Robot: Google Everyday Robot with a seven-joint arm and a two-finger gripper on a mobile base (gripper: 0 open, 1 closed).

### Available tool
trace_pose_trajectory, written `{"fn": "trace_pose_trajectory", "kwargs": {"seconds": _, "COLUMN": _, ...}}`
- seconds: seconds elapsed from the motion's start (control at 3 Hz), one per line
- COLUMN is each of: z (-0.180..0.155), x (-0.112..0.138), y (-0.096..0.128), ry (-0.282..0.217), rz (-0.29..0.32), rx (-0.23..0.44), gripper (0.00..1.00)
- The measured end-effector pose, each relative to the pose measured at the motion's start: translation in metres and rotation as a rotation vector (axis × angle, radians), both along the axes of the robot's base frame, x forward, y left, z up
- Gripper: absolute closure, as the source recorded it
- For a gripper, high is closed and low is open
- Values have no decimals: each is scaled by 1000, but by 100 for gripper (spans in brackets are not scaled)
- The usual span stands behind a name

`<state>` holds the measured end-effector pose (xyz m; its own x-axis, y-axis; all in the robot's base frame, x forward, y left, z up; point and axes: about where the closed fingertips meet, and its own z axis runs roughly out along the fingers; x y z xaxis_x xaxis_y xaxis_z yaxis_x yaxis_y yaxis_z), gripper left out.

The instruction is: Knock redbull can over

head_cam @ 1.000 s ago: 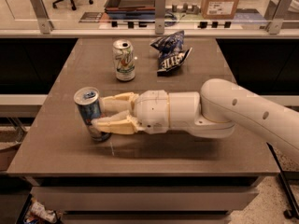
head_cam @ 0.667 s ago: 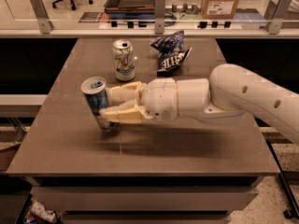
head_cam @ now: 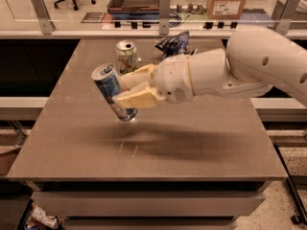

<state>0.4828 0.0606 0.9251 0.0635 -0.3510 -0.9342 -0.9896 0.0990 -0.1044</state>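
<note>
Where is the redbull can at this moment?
The redbull can is left of centre in the camera view, tilted in the hand, just in front of the soda can.

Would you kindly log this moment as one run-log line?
gripper: over table, shut on slim blue-and-silver redbull can | can: tilted, top leftward | white-and-green soda can: upright behind

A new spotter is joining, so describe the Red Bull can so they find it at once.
On the brown table, look left of centre, where the tool clasps a slim blue-and-silver can. It is tilted, top leaning left, unlike the wider white-and-green can standing upright behind it.
</note>
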Motion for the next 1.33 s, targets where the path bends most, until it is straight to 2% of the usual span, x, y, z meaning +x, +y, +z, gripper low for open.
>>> {"fn": "trace_pose_trajectory", "kwargs": {"seconds": 0.67, "z": -15, "x": 4, "y": -4, "ry": 62, "rz": -96, "rx": -279, "gripper": 100}}
{"fn": "trace_pose_trajectory", "kwargs": {"seconds": 1.0, "z": -32, "x": -1, "y": 3, "ry": 92, "rz": -114, "rx": -419, "gripper": 100}}
{"fn": "trace_pose_trajectory", "kwargs": {"seconds": 1.33, "z": -51, "x": -17, "y": 23, "ry": 113, "rz": -93, "rx": -599, "gripper": 100}}
